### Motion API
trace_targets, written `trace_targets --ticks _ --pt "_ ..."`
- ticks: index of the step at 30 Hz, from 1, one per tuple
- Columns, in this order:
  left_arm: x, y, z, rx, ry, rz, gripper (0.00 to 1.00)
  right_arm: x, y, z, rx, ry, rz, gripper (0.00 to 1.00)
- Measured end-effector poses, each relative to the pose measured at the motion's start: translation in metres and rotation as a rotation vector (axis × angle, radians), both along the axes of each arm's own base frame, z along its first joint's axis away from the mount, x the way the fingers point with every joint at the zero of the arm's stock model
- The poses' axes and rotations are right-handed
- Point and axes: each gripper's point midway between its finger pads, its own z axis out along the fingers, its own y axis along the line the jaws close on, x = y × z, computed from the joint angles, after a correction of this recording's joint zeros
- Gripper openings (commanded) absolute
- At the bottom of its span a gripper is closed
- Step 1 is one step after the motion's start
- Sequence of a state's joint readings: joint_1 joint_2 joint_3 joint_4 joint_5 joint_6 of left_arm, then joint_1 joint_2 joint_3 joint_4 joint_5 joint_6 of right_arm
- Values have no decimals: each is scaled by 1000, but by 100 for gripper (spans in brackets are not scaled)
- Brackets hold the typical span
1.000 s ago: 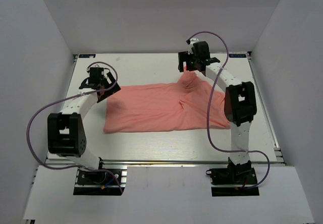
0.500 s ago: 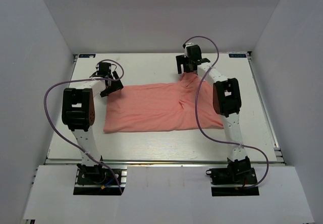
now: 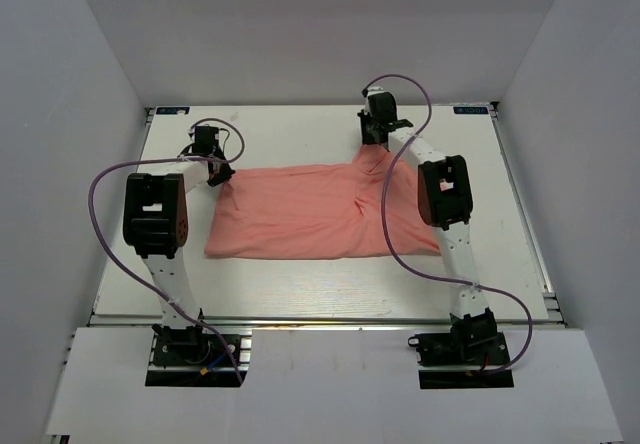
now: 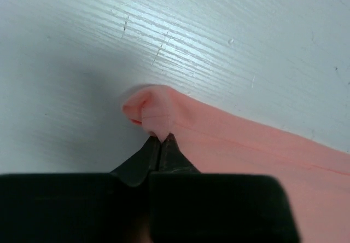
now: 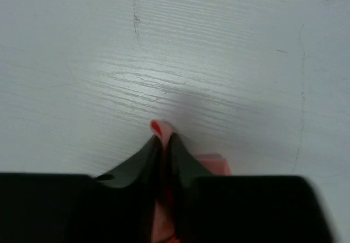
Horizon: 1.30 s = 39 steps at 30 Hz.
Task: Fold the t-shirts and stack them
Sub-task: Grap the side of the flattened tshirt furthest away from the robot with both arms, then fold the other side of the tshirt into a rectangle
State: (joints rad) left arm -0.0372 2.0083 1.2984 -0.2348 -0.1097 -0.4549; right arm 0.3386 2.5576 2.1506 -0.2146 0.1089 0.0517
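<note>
White table [image 3: 300, 134] carries the pink t-shirt [image 3: 300, 214]. The left gripper [image 4: 162, 139] pinches its far left corner, and the right gripper [image 5: 163, 139] is clamped on its far right edge.

I operate in a robotics lab test cell: plain grey panel walls [image 3: 70, 84] box in my white worktable [image 3: 300, 289], which carries an aluminium rail [image 3: 330, 320] along its near edge.

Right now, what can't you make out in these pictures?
- Left wrist view: the left tool blocks the bottom, hiding how deep the t-shirt sits in its pinch.
- Right wrist view: the right tool covers all but scraps of the cloth.
- Top view: the right arm crosses the cloth's right side; fine details there are too small to tell.
</note>
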Motion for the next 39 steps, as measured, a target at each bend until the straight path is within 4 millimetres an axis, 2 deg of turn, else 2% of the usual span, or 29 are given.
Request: trace_targets --ticks 1,6,9,11,13,16,19,22,24,28,31,39 --pt "0 -1 0 -4 -3 -4 0 0 0 0 8 1 -8 0" --pt "1 -5 1 -13 -5 -17 0 1 -2 1 21 -7 -22 0" --pt "-3 -9 2 -19 -10 -30 0 -15 -8 2 17 -1 -27 0" --pt "-13 -12 3 -24 -15 -43 0 -37 -16 8 12 15 -39 0" --pt "-28 -14 5 -29 -14 -56 0 -60 -24 23 24 2 -51 0" --pt "-44 -18 18 -40 -44 -78 0 -90 -35 63 59 -57 -69 0" --pt "-47 -19 35 -42 -105 -92 0 -115 -42 106 114 -143 -81 0" --pt "-50 -19 49 -40 -149 -99 0 -136 -48 128 152 -195 -89 0" --pt "-54 -19 54 -39 -167 -100 0 -151 -53 126 166 -196 -96 0" --pt "-63 -17 59 -35 -183 -98 0 -193 -62 103 183 -131 -105 0" --pt "-68 -16 58 -33 -180 -96 0 -219 -66 93 200 -102 -108 0" --pt "-75 -12 65 -18 -195 -91 0 -261 -75 100 240 -109 -117 0"
